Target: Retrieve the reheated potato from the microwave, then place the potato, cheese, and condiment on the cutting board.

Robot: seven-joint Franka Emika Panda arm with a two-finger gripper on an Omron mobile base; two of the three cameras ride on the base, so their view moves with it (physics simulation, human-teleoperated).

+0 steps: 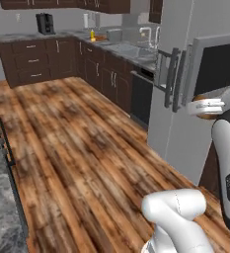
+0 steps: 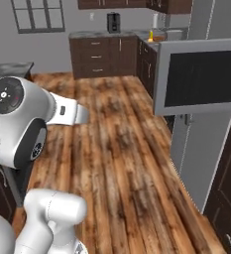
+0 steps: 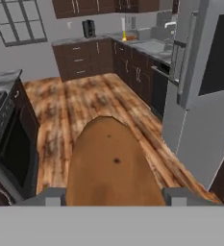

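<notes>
Gripper (image 1: 205,107): pinching the potato (image 3: 114,166) between its fingers.
Microwave door (image 2: 202,77): swung open beside the arm.
Bottle (image 1: 92,35): on far counter.

Brown potato (image 3: 114,166) clamped between the tool's (image 3: 114,194) fingers, held high over the wood floor, microwave (image 2: 201,79) door swung open, yellow condiment (image 1: 92,35) upright on the far bench

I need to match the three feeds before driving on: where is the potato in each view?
Left base view: the potato sits at the right edge, between the gripper's fingers, just below the open microwave door.
Right base view: I cannot find it.
Hand view: it is large at bottom centre.
Shared landmark: the yellow condiment bottle on the far counter.
</notes>
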